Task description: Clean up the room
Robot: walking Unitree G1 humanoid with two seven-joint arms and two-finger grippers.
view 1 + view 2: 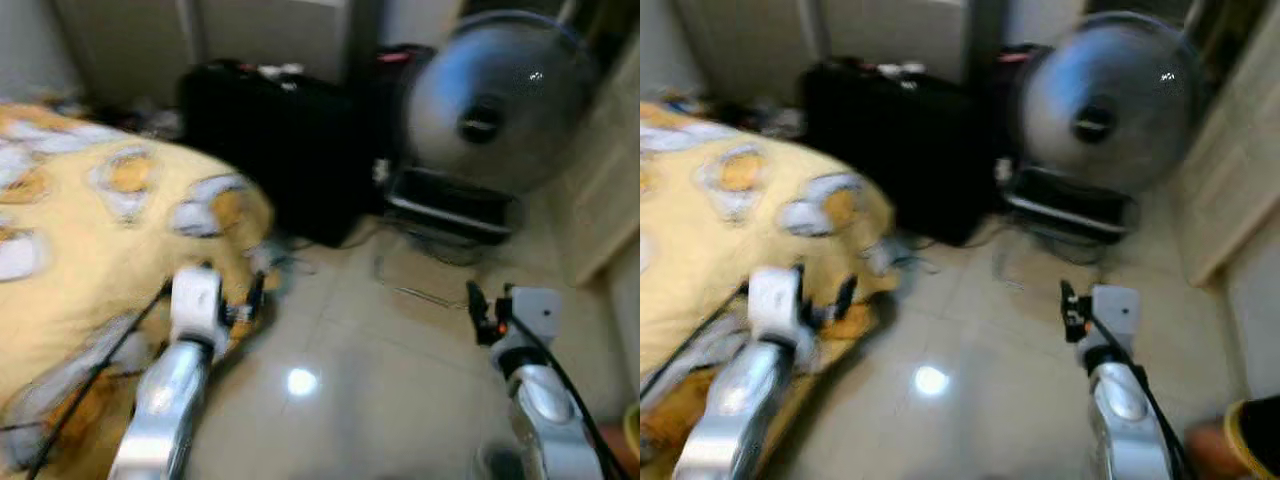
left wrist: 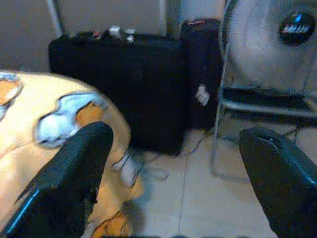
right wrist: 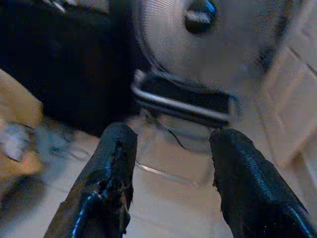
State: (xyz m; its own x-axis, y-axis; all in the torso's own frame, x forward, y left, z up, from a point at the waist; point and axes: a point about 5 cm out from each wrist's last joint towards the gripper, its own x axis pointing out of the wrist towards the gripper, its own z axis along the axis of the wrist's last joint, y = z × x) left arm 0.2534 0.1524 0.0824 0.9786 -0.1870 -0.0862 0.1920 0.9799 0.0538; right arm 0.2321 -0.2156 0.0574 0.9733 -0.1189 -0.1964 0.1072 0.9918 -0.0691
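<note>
Bare tile floor [image 1: 400, 380] runs between bed edge [image 1: 240, 250] and fan [image 1: 490, 100]; both hands [image 2: 173, 198] [image 3: 171, 183] gape, empty.

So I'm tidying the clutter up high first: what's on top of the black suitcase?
A few small items lie on the black suitcase, white and reddish, too blurred to name. Its far edge meets the grey panels, so anything behind it is hidden.

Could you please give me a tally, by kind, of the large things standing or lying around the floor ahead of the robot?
Fan: 1
Black suitcases: 2
Yellow blanket: 1
Total: 4
</note>
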